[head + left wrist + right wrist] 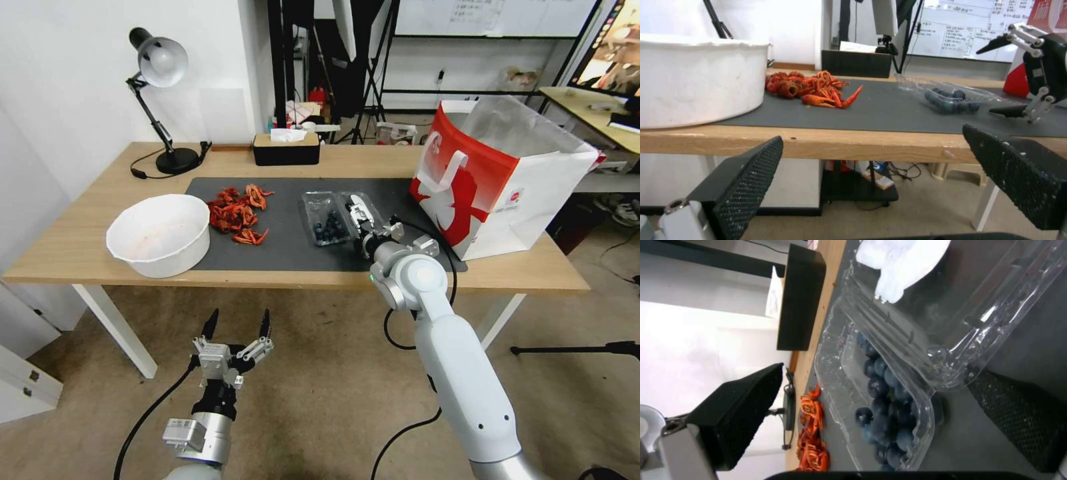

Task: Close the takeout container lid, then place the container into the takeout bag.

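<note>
One bowl (159, 233), one clamshell (327, 220), one bag (497, 180), one lamp (160, 100), one tissue box (286, 149), perhaps a dozen crayfish (235, 215), two tools.

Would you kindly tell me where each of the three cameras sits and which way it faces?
Head view: high, looking down at the wooden table; both arms show, left gripper low before the table.
Left wrist view: just above table height, looking across at the small clear clamshell of blueberries, past its own fingers.
Right wrist view: close over the open clear stickered lid, right gripper straddling it.
Shared: the clamshell, red crayfish pile.
</note>
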